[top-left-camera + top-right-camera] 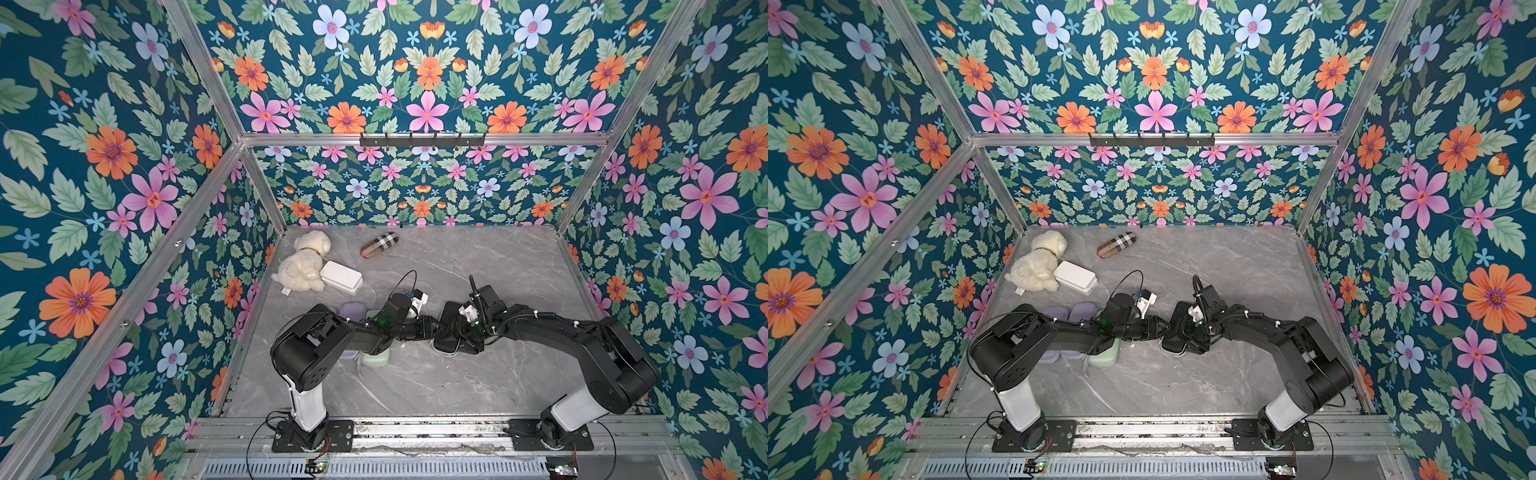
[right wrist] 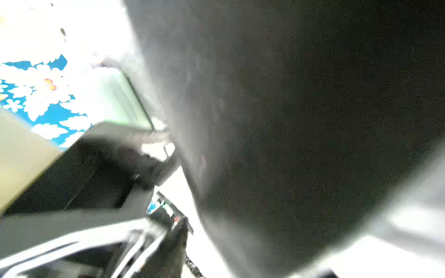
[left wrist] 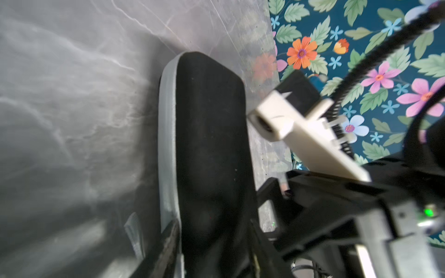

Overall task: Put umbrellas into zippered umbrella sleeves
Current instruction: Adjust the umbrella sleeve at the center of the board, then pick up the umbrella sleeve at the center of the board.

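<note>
Black fabric fills the middle of the action: the black sleeve (image 1: 445,345) (image 1: 1173,345) is seen lying on the grey marble bench (image 1: 498,257), roughly central, with both arms bent in over it from either side. The left gripper (image 1: 434,324) is placed at the sleeve's near end, and in the left wrist view its fingers (image 3: 168,243) are found on either side of the black sleeve (image 3: 212,144), along whose long edge a pale grey band (image 3: 166,134) is shown; whether the jaws are pressed onto it or only set around it cannot be told. The right gripper (image 1: 461,330) is brought in against the same sleeve from the opposite side, and its wrist view is so blurred and so filled by a dark surface that its opening cannot be told either. Under the left arm, two lavender sleeves (image 1: 1054,312) are laid side by side in a top view, with the mint green sleeve (image 1: 1104,357) just beside them. Towards the back wall a plush dog (image 1: 305,262), a white box (image 1: 341,277) touching it and a tan plaid capsule (image 1: 379,245) are left well apart from both grippers
</note>
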